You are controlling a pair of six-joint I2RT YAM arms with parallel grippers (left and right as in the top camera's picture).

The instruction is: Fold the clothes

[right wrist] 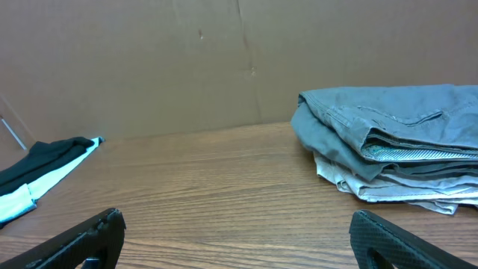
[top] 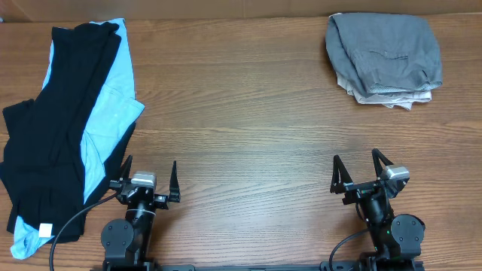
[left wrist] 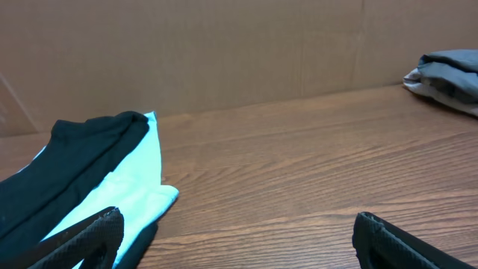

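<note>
A pile of unfolded clothes lies at the table's left: a black garment (top: 53, 128) over a light blue one (top: 113, 105). Both show in the left wrist view, the black one (left wrist: 67, 164) and the blue one (left wrist: 127, 187). A stack of folded grey clothes (top: 384, 56) sits at the far right; it also shows in the right wrist view (right wrist: 396, 149). My left gripper (top: 149, 179) is open and empty at the front, just right of the pile. My right gripper (top: 361, 173) is open and empty at the front right, well short of the grey stack.
The wooden table (top: 241, 113) spans the view. A brown cardboard wall (left wrist: 224, 52) stands along the far edge. A black cable (top: 71, 222) runs from the left arm's base beside the black garment.
</note>
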